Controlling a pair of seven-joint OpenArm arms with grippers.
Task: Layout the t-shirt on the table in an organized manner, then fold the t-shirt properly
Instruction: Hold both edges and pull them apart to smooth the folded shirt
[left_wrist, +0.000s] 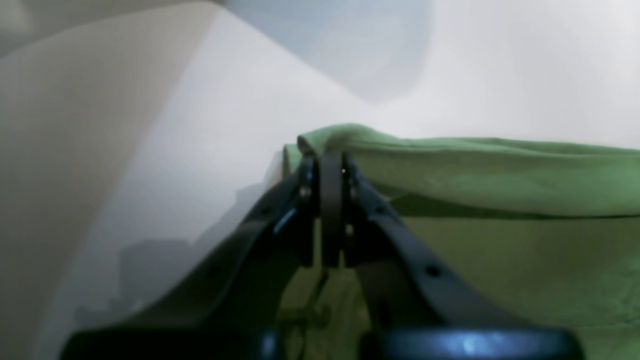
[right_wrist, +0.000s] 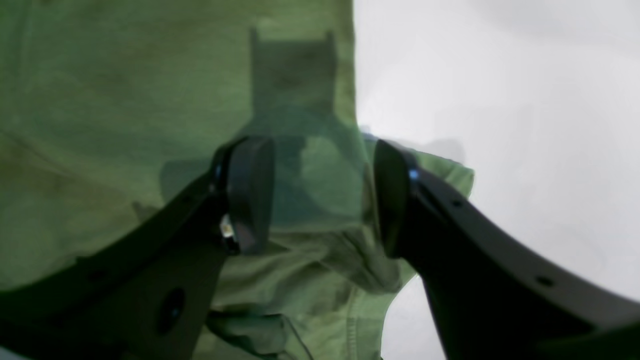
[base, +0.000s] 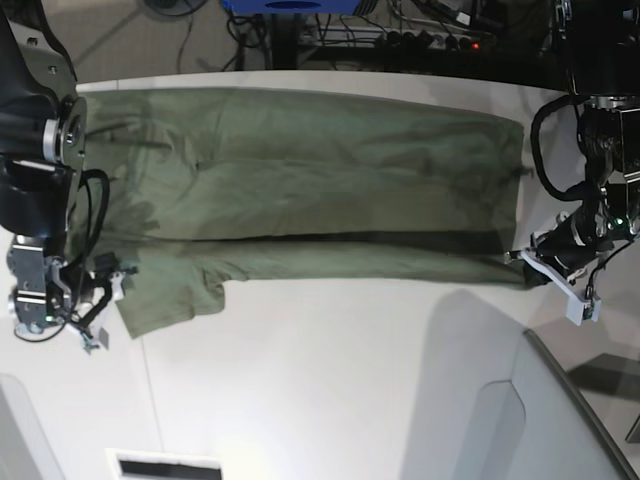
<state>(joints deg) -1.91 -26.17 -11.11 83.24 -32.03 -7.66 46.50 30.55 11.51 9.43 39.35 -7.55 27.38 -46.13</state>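
The olive-green t-shirt (base: 320, 180) lies spread lengthwise across the far half of the white table (base: 330, 370), with its near long edge folded over. In the base view my left gripper (base: 528, 262) is at the shirt's right end. The left wrist view shows that gripper (left_wrist: 327, 165) shut on a raised fold of the t-shirt (left_wrist: 500, 175). My right gripper (base: 108, 305) is at the shirt's left end, by the sleeve. Seen from the right wrist, it (right_wrist: 320, 197) stands open just above the t-shirt (right_wrist: 125, 100), and its fingers (right_wrist: 250, 195) pinch no cloth.
A grey angled panel (base: 560, 420) rises at the table's near right. Cables and equipment (base: 400, 30) run behind the far edge. A dark slot (base: 165, 465) sits at the near left. Bare white tabletop (right_wrist: 500, 100) lies beside the sleeve.
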